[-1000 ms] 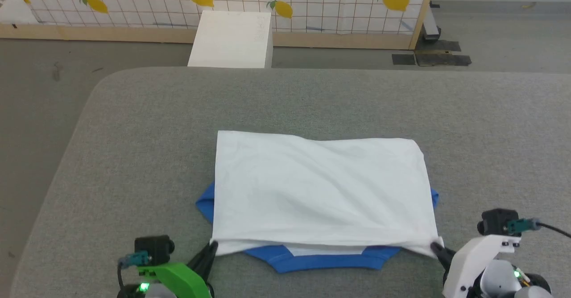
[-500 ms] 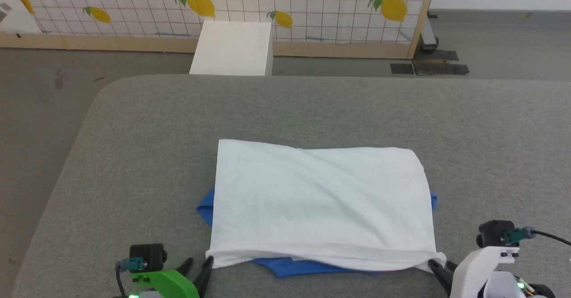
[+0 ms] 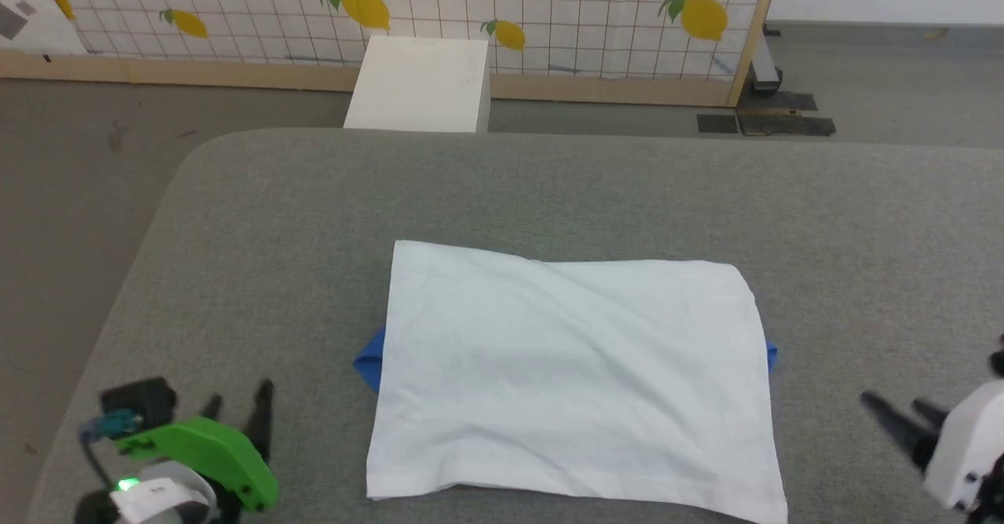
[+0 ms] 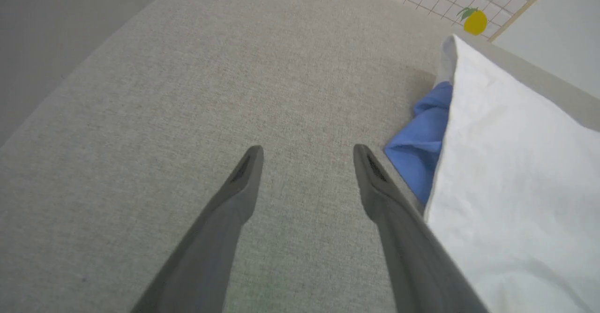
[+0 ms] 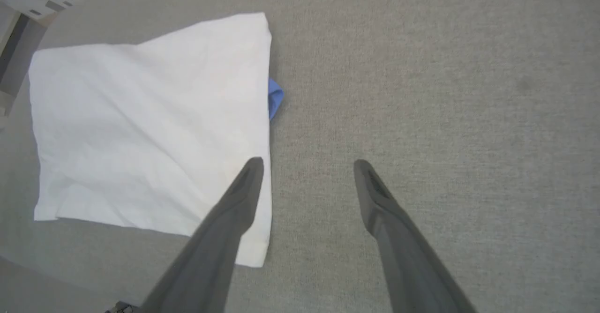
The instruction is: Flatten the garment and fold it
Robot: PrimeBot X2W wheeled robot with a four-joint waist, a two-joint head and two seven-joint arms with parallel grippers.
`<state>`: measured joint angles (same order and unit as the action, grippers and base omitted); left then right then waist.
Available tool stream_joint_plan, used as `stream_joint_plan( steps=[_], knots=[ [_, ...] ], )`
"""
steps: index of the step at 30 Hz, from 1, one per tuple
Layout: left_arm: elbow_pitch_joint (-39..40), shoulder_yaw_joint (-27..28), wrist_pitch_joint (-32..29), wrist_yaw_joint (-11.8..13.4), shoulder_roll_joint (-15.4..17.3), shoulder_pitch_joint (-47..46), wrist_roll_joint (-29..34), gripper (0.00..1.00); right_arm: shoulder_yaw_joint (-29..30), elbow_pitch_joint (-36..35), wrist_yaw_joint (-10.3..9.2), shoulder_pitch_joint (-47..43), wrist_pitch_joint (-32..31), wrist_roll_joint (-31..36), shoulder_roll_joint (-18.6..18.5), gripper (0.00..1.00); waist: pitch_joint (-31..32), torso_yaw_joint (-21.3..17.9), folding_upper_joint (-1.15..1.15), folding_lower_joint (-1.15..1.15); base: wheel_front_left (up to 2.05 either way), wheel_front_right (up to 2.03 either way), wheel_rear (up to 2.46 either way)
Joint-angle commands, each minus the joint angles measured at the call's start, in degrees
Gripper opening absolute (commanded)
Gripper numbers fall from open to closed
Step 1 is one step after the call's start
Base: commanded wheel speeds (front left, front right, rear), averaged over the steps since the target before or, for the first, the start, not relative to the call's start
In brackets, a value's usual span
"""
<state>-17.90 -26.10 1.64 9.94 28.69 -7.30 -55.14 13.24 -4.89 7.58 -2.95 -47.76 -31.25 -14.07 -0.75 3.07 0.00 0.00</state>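
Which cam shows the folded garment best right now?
Head view: the garment lies flat on the grey surface, unobstructed, nearly all in frame, blue fabric peeking out both sides. Right wrist view shows it too, but one finger of the right gripper crosses its near corner. Left wrist view catches one edge with a blue fold.

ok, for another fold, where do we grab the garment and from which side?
Probably the two near corners: the near-left corner for the left gripper, the near-right corner for the right gripper, each approached low from its outer side. The garment lies flat in stacked layers on the table, and both open grippers flank it.
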Motion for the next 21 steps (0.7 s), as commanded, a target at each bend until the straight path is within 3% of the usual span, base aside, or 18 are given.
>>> stream_joint_plan(
  steps=[1, 5, 10, 14, 21],
  knots=[
    [1.8, 1.6, 2.5, 0.6, 0.9, 0.5, 0.3, 1.00, 1.4, -1.6, -0.09, 2.3, -1.0, 0.4, -0.3, 1.00, -1.0, 0.4, 0.00, 0.00, 0.00, 0.00, 0.00],
    [7.0, 5.7, 11.7, 0.6, 1.9, -0.8, 4.0, 1.00, 2.4, -2.1, -0.09, 7.0, -4.1, 1.5, 0.1, 1.00, -3.4, 0.7, 0.00, 0.00, 0.00, 0.00, 0.00],
    [16.5, 13.3, 13.3, 1.1, -0.8, -2.0, 14.6, 1.00, -1.3, 2.6, -0.09, 12.2, -6.9, 2.0, -0.1, 1.00, -7.6, 1.4, 0.00, 0.00, 0.00, 0.00, 0.00],
    [22.9, 19.3, 13.3, -1.4, -5.6, -0.6, 23.2, 1.00, -4.9, 7.7, -0.09, 15.3, -7.6, 1.3, -1.1, 1.00, -11.2, 2.4, 0.00, 0.00, 0.00, 0.00, 0.00],
    [22.7, 24.9, 13.3, -7.0, -12.1, 0.8, 29.1, 1.00, -9.6, 15.0, -0.09, 18.6, -5.3, 0.7, -1.6, 1.00, -14.4, 3.9, 0.00, 0.00, 0.00, 0.00, 0.00]
  ],
)
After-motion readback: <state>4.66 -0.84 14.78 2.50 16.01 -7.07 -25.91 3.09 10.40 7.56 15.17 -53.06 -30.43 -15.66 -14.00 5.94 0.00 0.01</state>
